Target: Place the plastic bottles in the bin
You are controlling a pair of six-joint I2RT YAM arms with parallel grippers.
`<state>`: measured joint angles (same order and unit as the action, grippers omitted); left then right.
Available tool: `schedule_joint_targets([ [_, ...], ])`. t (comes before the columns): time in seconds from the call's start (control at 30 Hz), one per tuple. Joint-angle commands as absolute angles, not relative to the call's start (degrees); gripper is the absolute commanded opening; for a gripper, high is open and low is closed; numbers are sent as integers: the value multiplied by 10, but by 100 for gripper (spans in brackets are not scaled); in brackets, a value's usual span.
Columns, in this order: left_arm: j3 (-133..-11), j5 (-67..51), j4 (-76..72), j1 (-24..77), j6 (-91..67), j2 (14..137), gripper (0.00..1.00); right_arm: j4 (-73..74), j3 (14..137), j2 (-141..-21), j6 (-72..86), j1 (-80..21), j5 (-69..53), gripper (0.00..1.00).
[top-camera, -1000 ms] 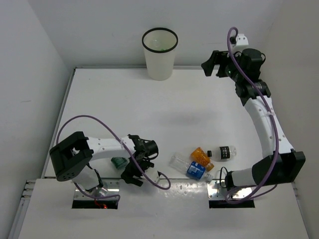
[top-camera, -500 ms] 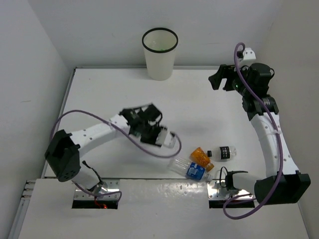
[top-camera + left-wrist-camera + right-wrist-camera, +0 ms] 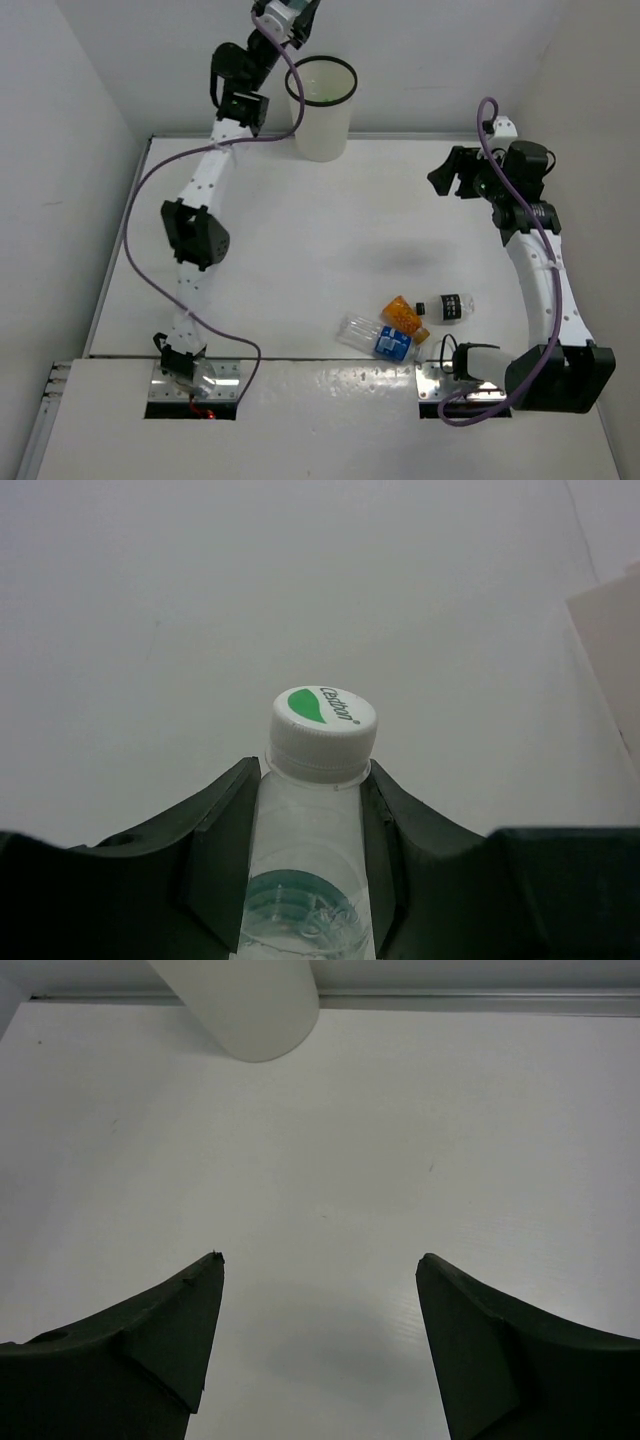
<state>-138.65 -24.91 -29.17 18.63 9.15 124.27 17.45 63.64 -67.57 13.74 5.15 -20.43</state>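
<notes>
Since half a second earlier, the left arm had swung up off the middle of the table and stretched out to the far wall. That carried the left gripper [image 3: 288, 14] to a spot just left of the black rim of the tall white tapering bin [image 3: 320, 128]. From above it did not look squarely over the opening, so the drop probably called for a short shift to the right before release.

In the left wrist view the fingers [image 3: 225, 825] were drawn in narrow, clamped on either side of the small clear plastic bottle with the green label [image 3: 312, 845]. Its white cap pointed away from the wrist.

The right gripper [image 3: 450, 172] had barely shifted. Its fingers [image 3: 165, 1310] stood wide apart with nothing between them, over bare table and facing the bin.

Three bottles lay on the table near the right arm's base. The orange bottle [image 3: 403, 312] was against the clear bottle with the blue label [image 3: 380, 338], and the dark-labelled bottle [image 3: 450, 305] was just beside them. By that count the task looked under halfway.
</notes>
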Motion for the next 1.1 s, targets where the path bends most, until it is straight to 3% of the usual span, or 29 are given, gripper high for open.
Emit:
schedule_joint_targets([
  [0.0, -1547, -175, -412, 185, -53, 1388, 0, 167, 642, -690, 135, 61, -249, 76],
  [0.13, -1358, -119, -552, 185, -97, 1348, 0, 180, 650, -709, 126, 65, -262, 76],
  [0.3, -1435, -52, -519, 173, -198, 1411, 0, 195, 655, -727, 116, 69, -265, 75],
  [0.57, -1365, -66, -528, 173, -273, 1404, 0, 195, 648, -748, 121, 69, -266, 75],
  [0.63, -1358, -66, -528, 173, -273, 1410, 15, 203, 650, -752, 119, 69, -266, 80],
  [0.67, -1353, -66, -520, 173, -266, 1410, 44, 209, 653, -754, 117, 69, -266, 82],
  [0.7, -1353, -66, -514, 173, -259, 1417, 55, 212, 656, -758, 105, 69, -265, 84],
  [0.87, -1367, -50, -477, 165, -242, 1428, 97, 314, 725, -786, 48, 52, -289, 93],
  [1.0, -1336, -87, -472, 140, -219, 1369, 100, 423, 751, -794, -48, -15, -289, 94],
  [1.07, -1290, -114, -472, 119, -228, 1332, 100, 452, 736, -783, -78, -38, -289, 87],
])
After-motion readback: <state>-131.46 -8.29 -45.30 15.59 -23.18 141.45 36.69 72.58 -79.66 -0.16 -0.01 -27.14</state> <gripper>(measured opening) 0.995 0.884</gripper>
